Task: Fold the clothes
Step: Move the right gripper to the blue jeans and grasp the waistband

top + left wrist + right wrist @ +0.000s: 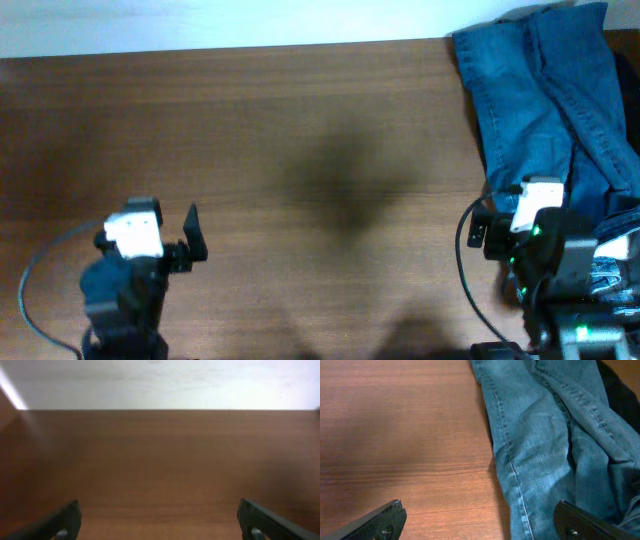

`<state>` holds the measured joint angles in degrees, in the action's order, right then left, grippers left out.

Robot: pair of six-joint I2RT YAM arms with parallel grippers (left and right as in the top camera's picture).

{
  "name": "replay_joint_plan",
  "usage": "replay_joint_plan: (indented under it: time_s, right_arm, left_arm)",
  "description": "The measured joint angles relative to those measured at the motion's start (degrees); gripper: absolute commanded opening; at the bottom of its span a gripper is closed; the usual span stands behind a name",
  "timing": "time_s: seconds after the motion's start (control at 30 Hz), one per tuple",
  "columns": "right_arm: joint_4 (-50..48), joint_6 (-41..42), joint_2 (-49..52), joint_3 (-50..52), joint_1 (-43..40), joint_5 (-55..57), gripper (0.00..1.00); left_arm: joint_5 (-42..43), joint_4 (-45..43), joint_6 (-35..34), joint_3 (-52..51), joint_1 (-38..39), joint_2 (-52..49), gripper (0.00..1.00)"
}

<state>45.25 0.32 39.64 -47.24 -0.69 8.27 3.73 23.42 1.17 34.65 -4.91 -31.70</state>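
Broadly, the surface (pixel 300 150) carries the jeans (pixel 545 90) bunched unfolded at its far right corner, seemingly dumped for spreading. The right pincer (pixel 477 515) hovers over their near edge, fingers spread wide, likely readying a first grab; the left pincer (pixel 157 512), equally wide, idles well apart.

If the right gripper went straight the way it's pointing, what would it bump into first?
Probably the blue jeans. The open right gripper has denim ahead of one finger and bare wooden table ahead of the other; how high it is is unclear.
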Motion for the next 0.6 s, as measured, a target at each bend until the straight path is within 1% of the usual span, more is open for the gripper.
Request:
replay_joint_plan:
  time_s: [0.07, 0.17, 0.2, 0.3, 0.4, 0.6]
  right_arm:
    - [4.3, -0.1, 2.5, -4.4, 0.0, -0.5, 0.99]
    - [7.8, 0.2, 4.9, -9.3, 0.0, 1.1, 0.99]
    - [8.1, 0.5, 5.1, -9.8, 0.0, 1.7, 0.99]
    - [11.8, 5.1, 6.4, -11.6, -0.3, 7.1, 0.99]
    - [16.1, 11.0, 8.5, -12.1, -2.9, 10.9, 0.99]
    - [25.6, 23.1, 15.9, -12.2, -10.7, 12.7, 0.99]
  left_arm:
    - [2.5, 0.2, -0.2, 3.4, 0.0, -4.5, 1.0]
    - [6.6, 0.4, -0.2, 8.0, 0.0, -10.4, 0.99]
    - [7.0, 0.4, -0.2, 8.3, 0.0, -10.8, 1.0]
    - [9.1, 0.4, -0.2, 9.4, 0.0, -13.2, 0.99]
    - [10.1, 0.7, -0.2, 9.4, 0.0, -13.8, 1.0]
    - [10.5, 0.7, -0.2, 9.4, 0.0, -13.8, 1.0]
